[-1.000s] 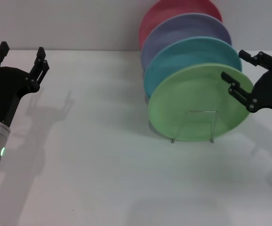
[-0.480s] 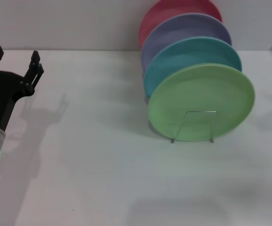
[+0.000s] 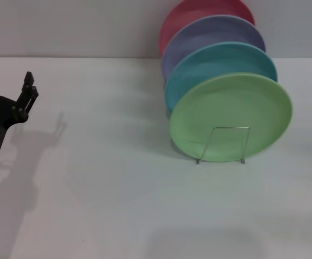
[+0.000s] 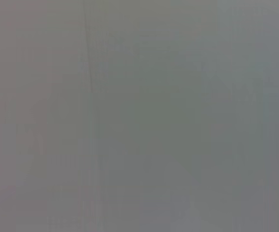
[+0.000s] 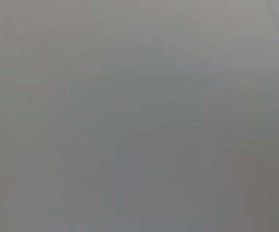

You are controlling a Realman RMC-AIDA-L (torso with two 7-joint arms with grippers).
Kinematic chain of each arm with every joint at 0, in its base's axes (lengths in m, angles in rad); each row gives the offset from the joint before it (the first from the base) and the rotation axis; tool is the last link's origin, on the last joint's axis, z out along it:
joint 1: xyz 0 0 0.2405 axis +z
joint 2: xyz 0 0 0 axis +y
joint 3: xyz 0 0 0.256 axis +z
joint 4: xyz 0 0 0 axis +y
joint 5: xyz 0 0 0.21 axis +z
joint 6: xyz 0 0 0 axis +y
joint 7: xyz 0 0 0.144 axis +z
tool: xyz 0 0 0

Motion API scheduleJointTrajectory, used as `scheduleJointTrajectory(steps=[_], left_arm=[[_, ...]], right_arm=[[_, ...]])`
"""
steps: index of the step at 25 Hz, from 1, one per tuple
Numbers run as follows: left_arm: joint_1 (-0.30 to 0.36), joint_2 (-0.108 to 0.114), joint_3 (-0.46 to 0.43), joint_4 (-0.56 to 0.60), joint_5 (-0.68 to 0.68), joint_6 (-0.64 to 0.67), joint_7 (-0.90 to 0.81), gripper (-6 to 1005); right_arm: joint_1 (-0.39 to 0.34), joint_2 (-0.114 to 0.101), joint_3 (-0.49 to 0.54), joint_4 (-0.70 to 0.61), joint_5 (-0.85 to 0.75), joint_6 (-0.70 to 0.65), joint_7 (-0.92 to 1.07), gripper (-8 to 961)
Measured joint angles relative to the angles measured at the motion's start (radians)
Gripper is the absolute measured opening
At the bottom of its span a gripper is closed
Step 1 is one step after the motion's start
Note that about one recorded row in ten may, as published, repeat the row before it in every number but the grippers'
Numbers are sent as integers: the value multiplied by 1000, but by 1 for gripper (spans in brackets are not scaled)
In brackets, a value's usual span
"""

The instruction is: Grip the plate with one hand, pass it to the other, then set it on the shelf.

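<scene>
The light-green plate [image 3: 231, 108] stands upright, tilted back, at the front of the silver wire shelf [image 3: 231, 128] on the white table, right of centre in the head view. My left gripper [image 3: 7, 78] is open and empty at the far left edge, well away from the plate. My right gripper is out of view. Both wrist views show only plain grey, with no plate, shelf or fingers.
Behind the green plate stand a turquoise plate [image 3: 221, 59], a lavender plate [image 3: 210, 33] and a pink-red plate [image 3: 196, 13] in the same row. The white table [image 3: 118, 178] stretches between the left gripper and the plates. A grey wall rises behind.
My right gripper, open beside the green plate's right rim a second ago, has drawn back out of view to the right. My left gripper has moved left and lower. The plate has not moved.
</scene>
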Motion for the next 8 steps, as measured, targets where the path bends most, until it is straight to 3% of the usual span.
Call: scheduleJointTrajectory(steps=[8], left_arm=[[-8,0,1,58,-15,40,0,813]], right_arm=[[7,0,3,-14,5,-45,-4,828]])
